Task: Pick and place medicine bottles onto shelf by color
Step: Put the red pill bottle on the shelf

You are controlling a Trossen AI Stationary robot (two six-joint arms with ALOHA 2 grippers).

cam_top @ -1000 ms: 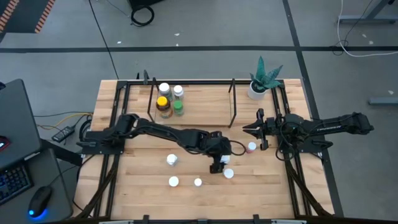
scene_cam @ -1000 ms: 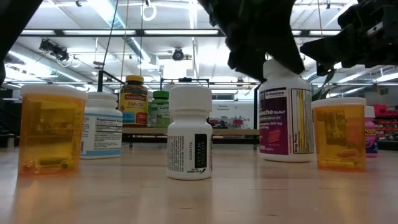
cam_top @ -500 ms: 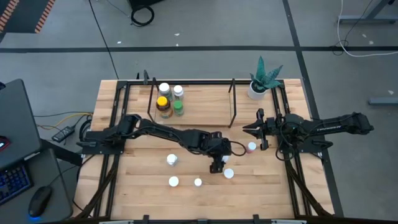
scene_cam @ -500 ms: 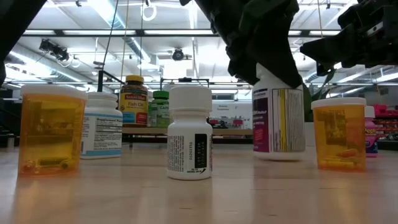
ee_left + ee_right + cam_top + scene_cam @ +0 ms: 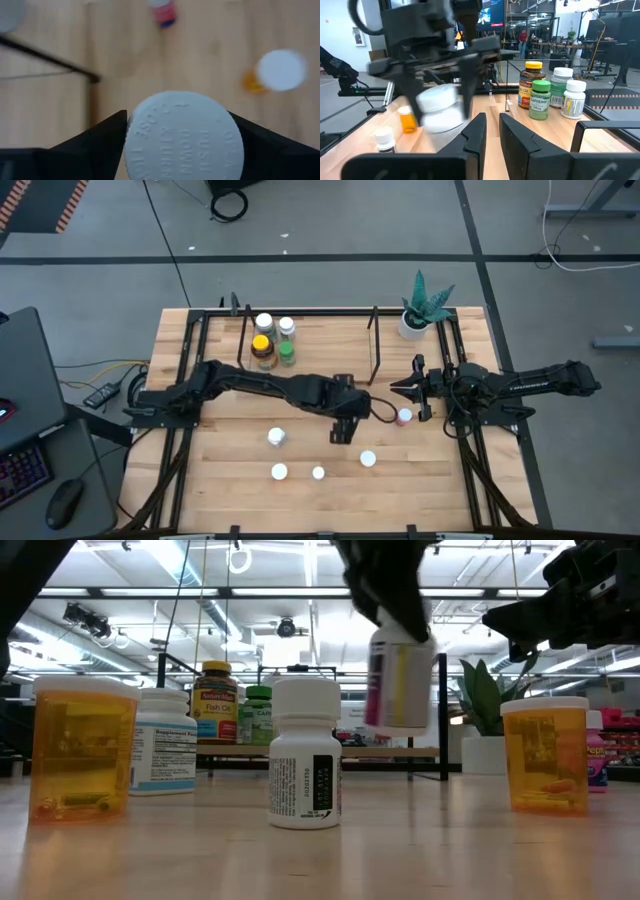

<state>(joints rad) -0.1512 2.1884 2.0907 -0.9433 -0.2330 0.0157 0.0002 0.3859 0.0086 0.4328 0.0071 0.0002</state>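
I work in a robotics lab. My wooden tabletop [image 5: 420, 480] stands on a bare grey floor [image 5: 330, 280] with cables [image 5: 230, 202] trailing across it, a computer keyboard [image 5: 25, 472] and mouse [image 5: 64, 502] beside it. Behind are ceiling strip lights [image 5: 180, 562], other workbenches [image 5: 555, 47] and screens [image 5: 497, 12].

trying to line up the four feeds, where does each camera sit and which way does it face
High: above the table, straight down; both arms, left gripper mid-table, right gripper waiting beside the shelf.
Low: table height, level toward the shelf; left arm carries the white bottle in the air.
Left wrist: faces down over the bottle's cap between its fingers.
Right wrist: faces across the table at the left gripper.
Shared: the lifted bottle shows in the low and both wrist views.
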